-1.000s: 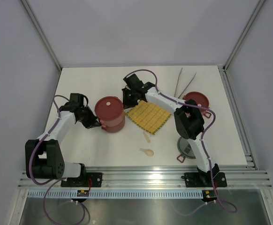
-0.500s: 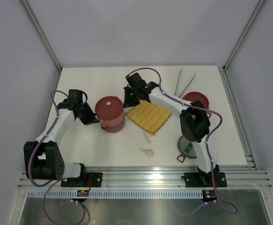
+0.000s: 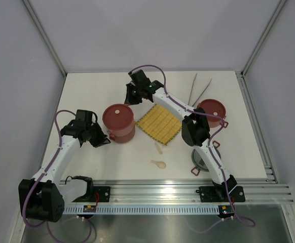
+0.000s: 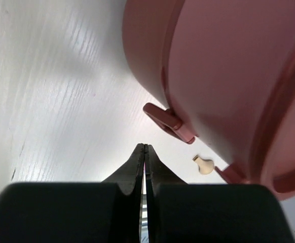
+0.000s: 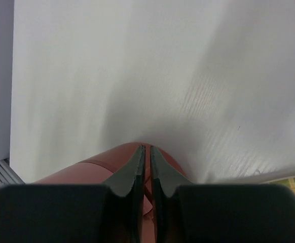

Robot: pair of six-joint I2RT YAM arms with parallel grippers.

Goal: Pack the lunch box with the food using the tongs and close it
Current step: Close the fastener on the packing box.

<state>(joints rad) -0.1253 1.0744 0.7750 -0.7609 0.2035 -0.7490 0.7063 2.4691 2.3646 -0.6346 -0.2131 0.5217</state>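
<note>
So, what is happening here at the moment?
Two robot arms are at the lidded red lunch box. The left gripper, jaws shut, is low beside its near-left side. The right gripper is just behind it, with nothing in its jaws. The tongs lie untouched at the back.

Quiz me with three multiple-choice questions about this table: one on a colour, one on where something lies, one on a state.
1. What colour is the woven mat?
A) yellow B) blue C) green
2. Where do the tongs lie?
A) on the mat B) on the table, at its far side beyond the mat C) on the floor
3. How is the left gripper?
A) wide open B) shut and empty C) clamping the tongs
Answers: 1 A, its squares are plainly yellow; 2 B, they rest on bare tabletop behind the mat; 3 B, its fingers meet with nothing between.
</note>
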